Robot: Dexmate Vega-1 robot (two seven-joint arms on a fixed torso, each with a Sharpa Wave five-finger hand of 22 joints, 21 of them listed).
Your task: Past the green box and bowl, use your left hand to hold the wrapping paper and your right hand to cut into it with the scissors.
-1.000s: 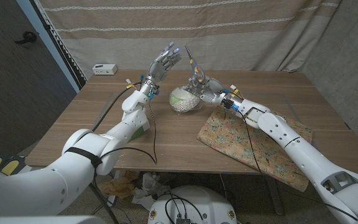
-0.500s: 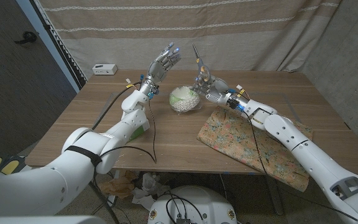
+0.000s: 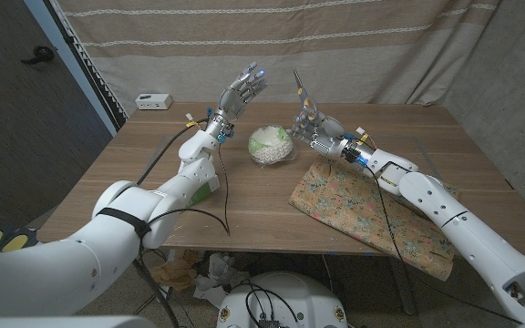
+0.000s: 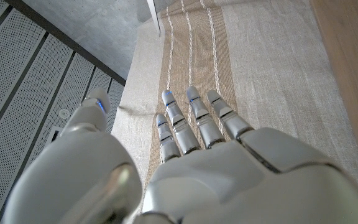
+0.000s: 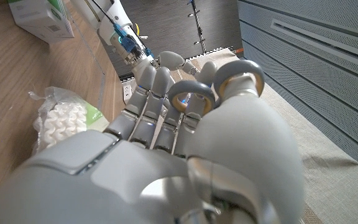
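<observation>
Striped curtain behind wood table.

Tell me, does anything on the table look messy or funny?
The wrapping paper lies crooked and hangs over the table's front edge. The right hand holds the scissors pointing up in the air, away from the paper. Nothing looks spilled or broken.

Scissors up in the right hand's fingers, floral wrapping paper flat below.
Blades point up past the fingertips; handle loops ringed by them.
</observation>
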